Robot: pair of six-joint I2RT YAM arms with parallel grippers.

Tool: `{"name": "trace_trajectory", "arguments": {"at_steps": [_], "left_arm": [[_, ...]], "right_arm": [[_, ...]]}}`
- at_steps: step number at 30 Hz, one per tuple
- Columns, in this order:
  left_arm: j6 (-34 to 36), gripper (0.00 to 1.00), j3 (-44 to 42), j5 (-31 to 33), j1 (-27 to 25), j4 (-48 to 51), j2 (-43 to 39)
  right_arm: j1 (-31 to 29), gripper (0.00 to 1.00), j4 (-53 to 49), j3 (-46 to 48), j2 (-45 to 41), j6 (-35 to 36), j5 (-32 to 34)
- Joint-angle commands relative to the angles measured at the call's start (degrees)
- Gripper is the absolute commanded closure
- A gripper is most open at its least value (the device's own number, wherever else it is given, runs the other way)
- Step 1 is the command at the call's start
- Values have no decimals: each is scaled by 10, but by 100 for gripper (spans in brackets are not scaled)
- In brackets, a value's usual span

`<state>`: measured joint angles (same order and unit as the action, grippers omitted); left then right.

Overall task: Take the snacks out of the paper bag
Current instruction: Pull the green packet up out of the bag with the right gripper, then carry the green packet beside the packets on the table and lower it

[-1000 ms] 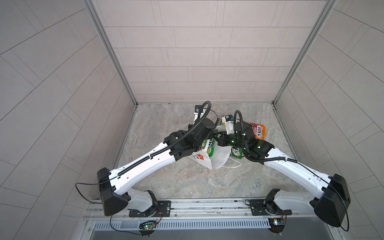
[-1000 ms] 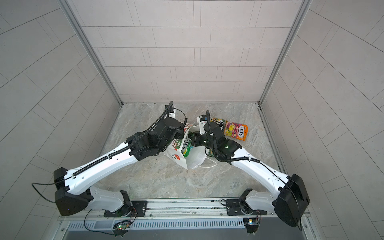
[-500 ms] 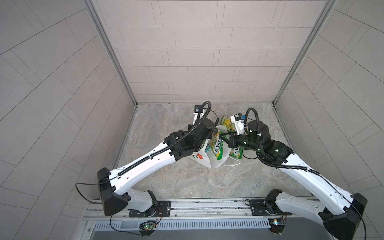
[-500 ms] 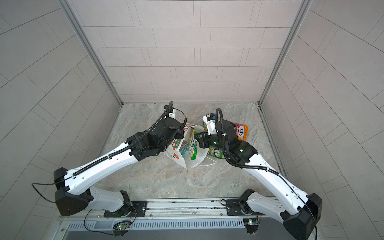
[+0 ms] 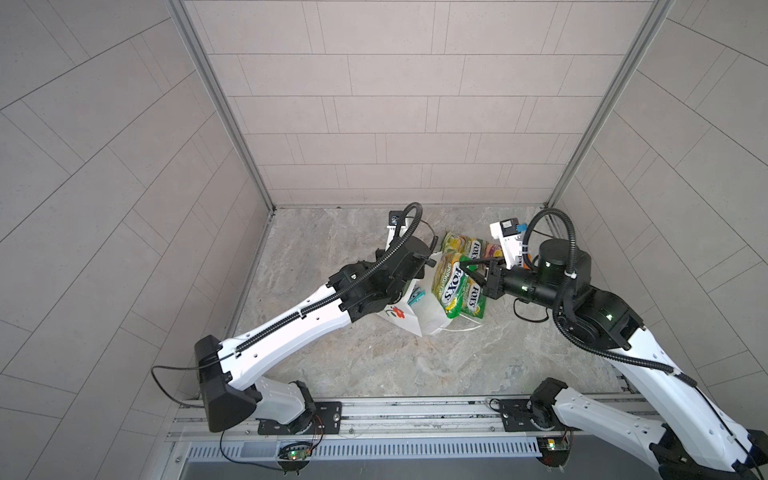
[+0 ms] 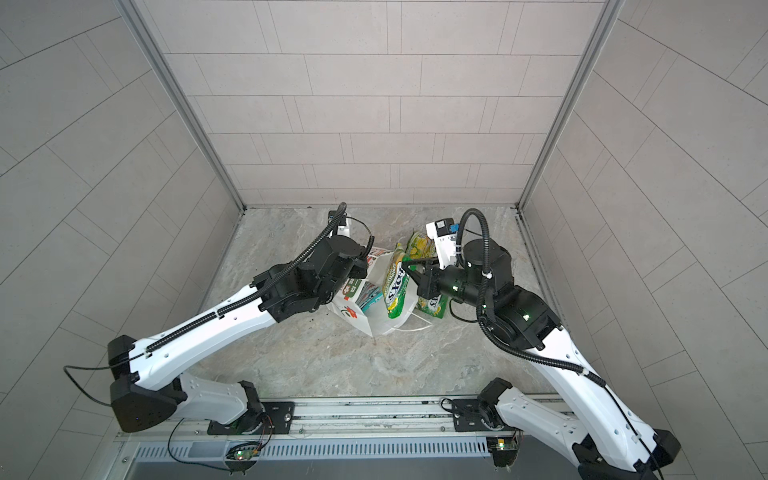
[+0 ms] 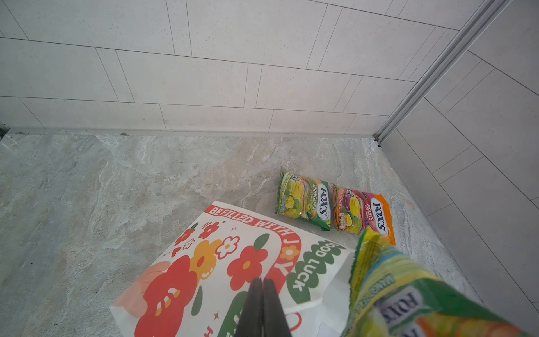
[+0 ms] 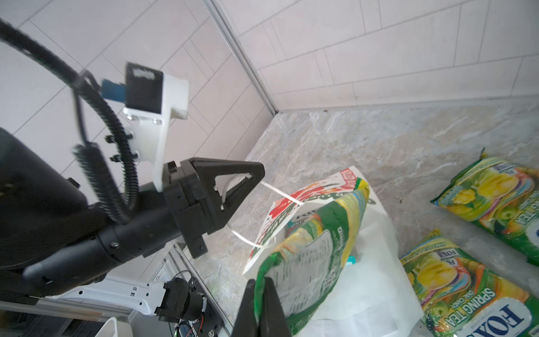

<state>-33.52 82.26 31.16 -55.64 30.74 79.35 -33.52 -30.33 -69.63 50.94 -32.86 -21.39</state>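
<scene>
Glossy, crinkled plastic film on the gripped packet [image 8: 306,253] and on the loose packets [image 5: 469,249] at one and three o'clock of the bag [image 7: 221,262]. Matt white printed paper there. Matt, veined stone-look floor [image 5: 374,365]; matt speckled wall tiles [image 5: 395,104]; brushed metal rail [image 7: 440,62].

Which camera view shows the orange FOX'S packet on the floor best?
The left wrist view: the orange packet lies nearly whole, label readable, beside a green packet. In a top view only its pink end shows, the rest behind the right arm's camera mount. The right wrist view does not show it.
</scene>
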Motion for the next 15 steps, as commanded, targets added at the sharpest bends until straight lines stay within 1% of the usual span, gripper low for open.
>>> {"name": "trace_trajectory", "arguments": {"at_steps": [1, 7, 15], "left_arm": [[1, 100, 7, 10, 3, 14, 3], [4, 100, 5, 3, 3, 11, -2], [12, 100, -4, -3, 3, -3, -11]], "right_arm": [[9, 100, -22, -31, -23, 38, 38], [34, 100, -81, -72, -34, 88, 101], [85, 100, -159, -104, -21, 159, 220]]}}
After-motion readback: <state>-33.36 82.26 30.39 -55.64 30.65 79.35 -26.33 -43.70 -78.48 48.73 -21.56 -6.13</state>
